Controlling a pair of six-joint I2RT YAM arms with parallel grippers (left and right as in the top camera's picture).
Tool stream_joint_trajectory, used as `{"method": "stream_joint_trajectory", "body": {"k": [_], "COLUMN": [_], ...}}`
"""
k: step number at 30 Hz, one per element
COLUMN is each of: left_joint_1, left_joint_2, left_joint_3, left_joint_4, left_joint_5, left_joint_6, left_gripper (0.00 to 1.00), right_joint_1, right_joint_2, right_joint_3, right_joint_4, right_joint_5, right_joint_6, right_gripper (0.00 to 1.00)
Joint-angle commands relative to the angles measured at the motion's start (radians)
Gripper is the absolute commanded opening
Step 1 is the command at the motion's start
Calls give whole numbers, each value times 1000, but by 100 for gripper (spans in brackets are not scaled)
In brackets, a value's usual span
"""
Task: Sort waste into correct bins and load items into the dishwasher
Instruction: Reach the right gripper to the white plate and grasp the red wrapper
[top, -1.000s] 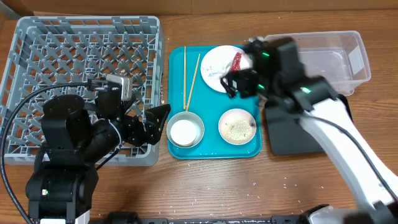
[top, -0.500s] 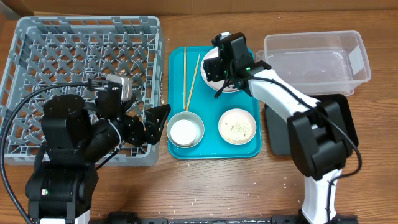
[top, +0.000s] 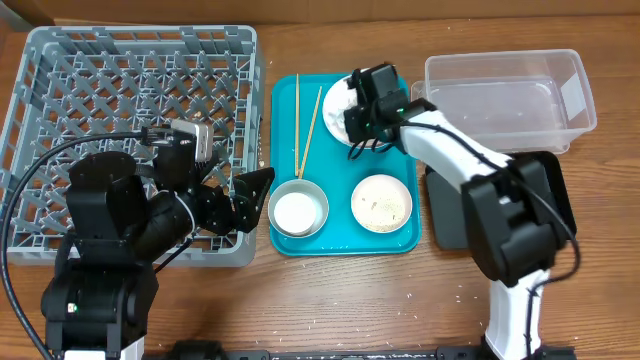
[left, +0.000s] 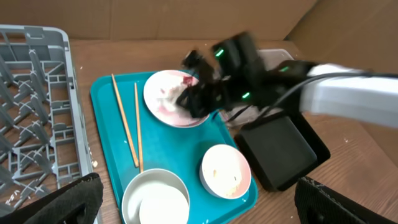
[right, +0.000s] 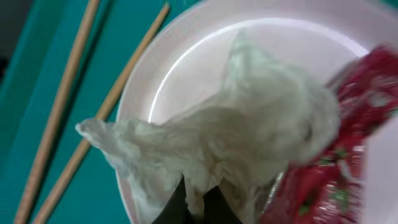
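My right gripper (top: 358, 122) is down on the pale plate (right: 205, 50) at the back of the teal tray, shut on the crumpled white tissue (right: 236, 137); its dark fingertips (right: 177, 208) pinch a fold. The red wrapper (right: 348, 143) lies beside the tissue on the plate. Two chopsticks (top: 301, 118) lie left of the plate (top: 342, 100). A steel bowl (top: 297, 211) holds a small white cup, and a white bowl (top: 382, 202) holds rice. My left gripper (top: 243, 192) stands open by the dishwasher rack (top: 130, 80), with nothing in it.
The clear tub (top: 510, 95) stands at the back right. A black tray (top: 448, 215) sits in front of it, partly under my right arm. The teal tray (top: 345, 240) lies between rack and bins. Rice grains are scattered on the wood near the front.
My right arm has come down onto the plate, and its jaws have shut on the tissue. The left arm has not moved.
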Motion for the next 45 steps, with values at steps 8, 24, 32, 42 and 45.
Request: {"method": "stream_joint_trajectory", "body": {"k": [8, 24, 32, 42, 45], "left_joint_1": [5, 5, 5, 5, 7], "left_joint_2": [24, 98, 176, 296, 307], "left_joint_3": [21, 21, 20, 20, 25], "left_joint_4": [4, 4, 4, -27, -46], "left_joint_5": [14, 12, 12, 45, 156], "left_joint_6": [-3, -3, -3, -150, -187], "left_gripper": [100, 100, 100, 100, 100], "right_joint_1": [-172, -275, -19, -27, -26], "right_joint_2": [-411, -393, -229, 11, 45], "right_joint_3": [37, 43, 32, 32, 32], "right_joint_4": [-77, -271, -223, -66, -47], "right_joint_5": [7, -193, 194, 213, 211], "right_joint_6": [57, 10, 0, 52, 52], "right_gripper": [4, 70, 68, 59, 48]}}
